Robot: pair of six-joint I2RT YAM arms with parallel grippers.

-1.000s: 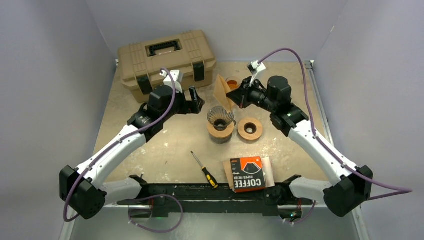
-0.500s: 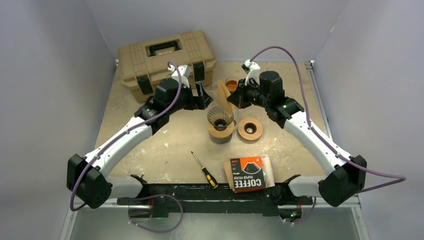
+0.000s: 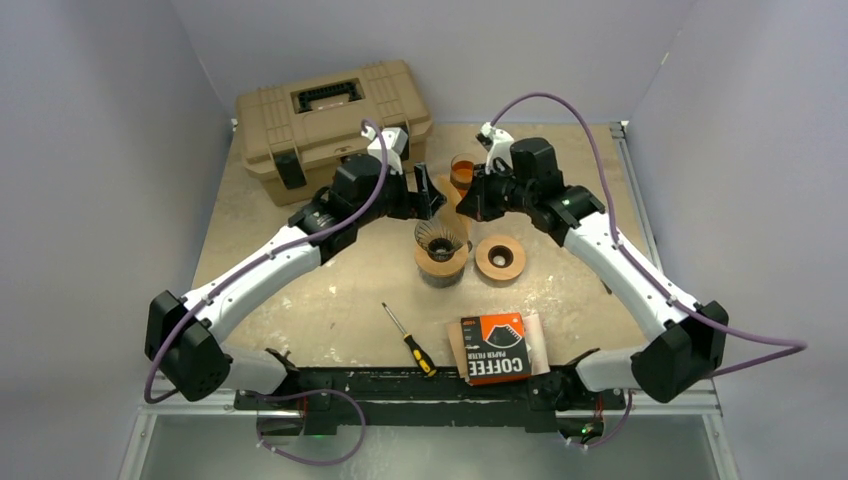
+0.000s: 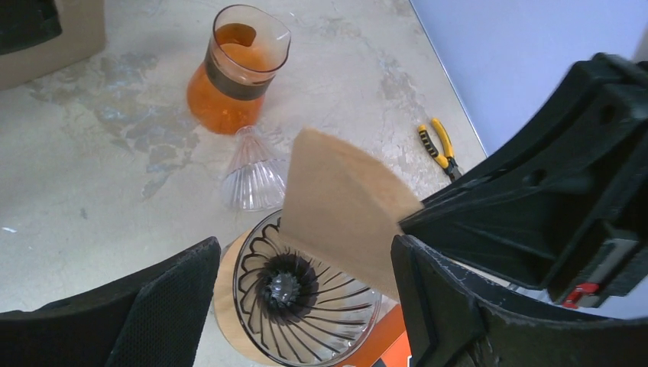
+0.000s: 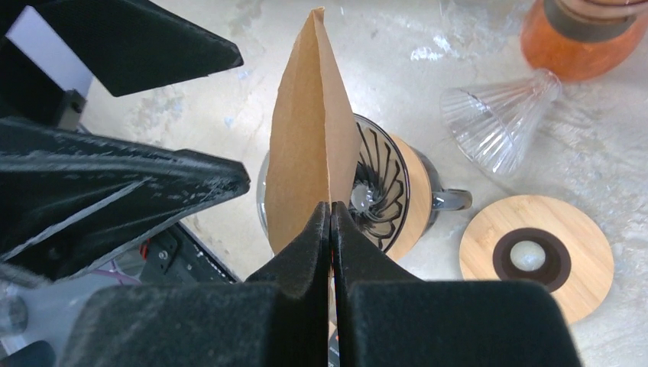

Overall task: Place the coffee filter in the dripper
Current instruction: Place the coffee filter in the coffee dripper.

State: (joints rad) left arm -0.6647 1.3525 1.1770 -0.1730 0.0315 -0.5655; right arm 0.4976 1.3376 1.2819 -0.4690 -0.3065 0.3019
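The coffee filter (image 5: 309, 160), a brown paper cone, hangs tilted just above the dripper (image 3: 441, 240). My right gripper (image 5: 330, 210) is shut on the filter's side edge. The dripper is ribbed glass in a wooden collar, and its bowl (image 4: 302, 294) has nothing in it. From the left, my left gripper (image 3: 425, 190) stands open beside the filter (image 3: 450, 195). In the left wrist view its fingers (image 4: 172, 302) are spread either side of the filter (image 4: 344, 206) and touch nothing.
A tan toolbox (image 3: 335, 115) stands at the back left. Behind the dripper are an orange carafe (image 4: 237, 73) and a clear glass cone (image 4: 252, 172) standing tip up. A wooden disc (image 3: 500, 258), a screwdriver (image 3: 408, 340), a filter box (image 3: 495, 347) and pliers (image 4: 437, 141) lie around.
My left arm has swung right, up to the filter, and its jaws have narrowed a little. My right gripper has lowered the filter over the dripper.
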